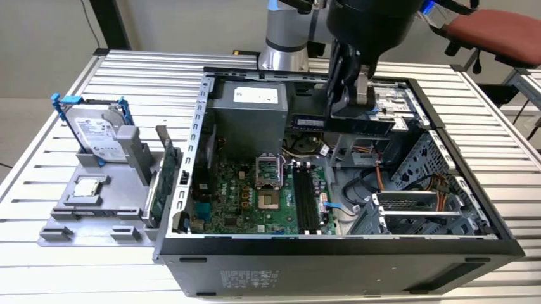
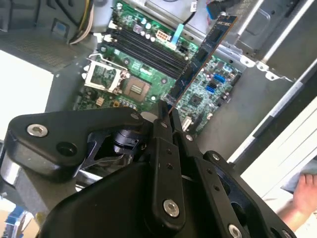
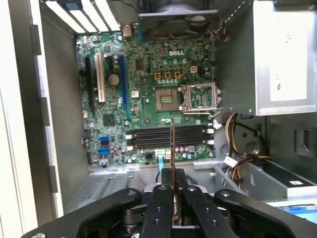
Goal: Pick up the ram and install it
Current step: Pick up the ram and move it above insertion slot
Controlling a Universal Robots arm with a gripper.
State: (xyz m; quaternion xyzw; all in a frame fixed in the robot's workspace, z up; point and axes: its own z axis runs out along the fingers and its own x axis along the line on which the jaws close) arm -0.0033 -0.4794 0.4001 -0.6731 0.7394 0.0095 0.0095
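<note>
gripper (image 2: 167, 115) clenched on the middle of the ram (image 2: 200, 57), above the motherboard (image 2: 204, 96); open computer case (image 1: 338, 248), centre of the exterior view.

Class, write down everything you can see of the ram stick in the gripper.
The long, thin dark bluish-green ram stick is a flat circuit board carrying black chips, with an orange-brown edge. The middle is pinched by the black gripper; both ends jut free above the green motherboard, touching nothing else, not seated in the black memory slots.
</note>
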